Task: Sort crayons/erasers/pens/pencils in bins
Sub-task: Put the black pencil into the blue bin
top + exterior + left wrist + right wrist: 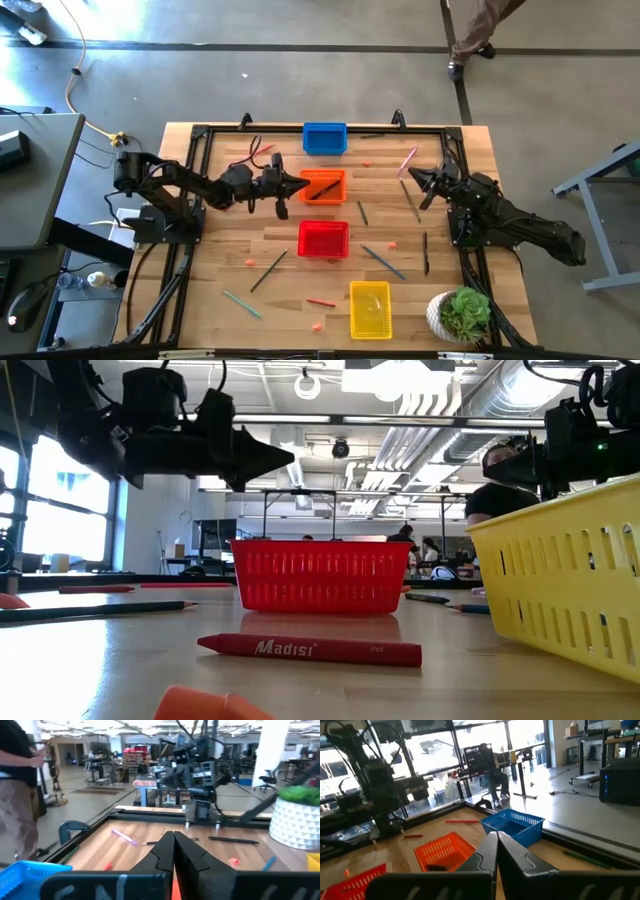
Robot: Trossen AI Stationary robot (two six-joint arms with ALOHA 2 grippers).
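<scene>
1. Nearest the low camera lies an orange-red eraser (205, 705), and just beyond it a red crayon (310, 649) stretched left to right across the tabletop (440, 310).
2. Four bins run in a loose line from far to near: blue bin (324, 138), orange bin (322, 186), red bin (323, 239), yellow bin (369, 308).
3. Only the orange bin shows something inside, a dark stick; the other three look empty.
4. Left pincer (300, 186) hangs over the left edge of the orange bin, jaws closed on nothing.
5. Right pincer (413, 175) hovers above the right part of the tabletop, jaws closed and empty, tip pointing left.
6. Loose sticks and erasers are scattered over the near half and the right side.
7. My judgement: a dark pencil (268, 270) near the red bin's left corner is a likely next pick for the left arm. It lies on the near side of that pincer, well apart from it, its long axis running diagonally from near-left to far-right.
8. For the right arm, a thin dark stick (410, 201) lies just near of its pincer, slanting near and slightly right.
9. Either pincer must open before a grasp, jaws set across the stick's long axis.
</scene>
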